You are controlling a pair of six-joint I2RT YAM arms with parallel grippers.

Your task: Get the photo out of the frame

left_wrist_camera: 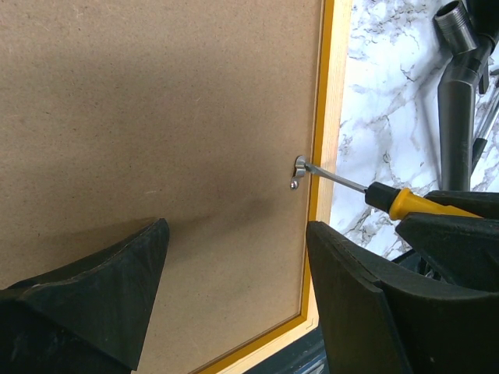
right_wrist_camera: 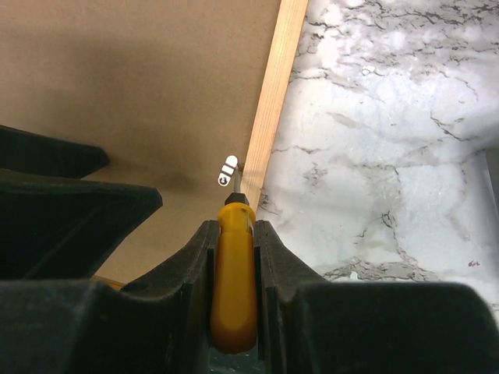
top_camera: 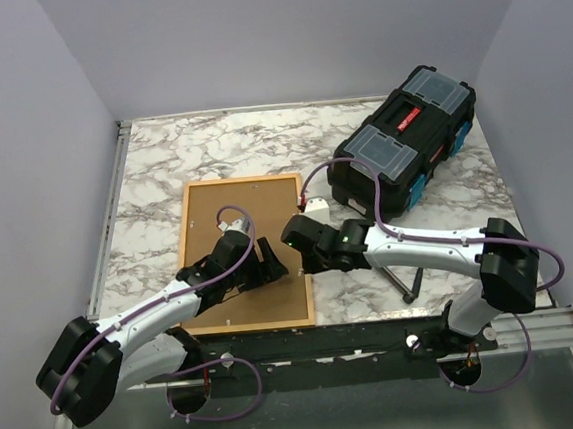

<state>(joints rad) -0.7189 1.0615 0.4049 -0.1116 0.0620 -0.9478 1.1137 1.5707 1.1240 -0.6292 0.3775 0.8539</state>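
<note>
Frame (top_camera: 238,181): face-down, centre-left of worktop (top_camera: 161,155).
Photo (top_camera: 265,201): inside frame, brown back up, not yet out.
R pincer (right_wrist_camera: 232,226): clamped on screwdriver (right_wrist_camera: 234,280), tip at retaining clip (right_wrist_camera: 227,170), right-hand frame edge.
L pincer (left_wrist_camera: 234,241): apart, over backing.
Status: early. Clip release, photo lift-out left.

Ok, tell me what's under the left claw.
Under the open left claw lies the brown back of the photo, set in the frame, with a metal clip at its edge. Its picture side is covered, as is the table beneath.
</note>
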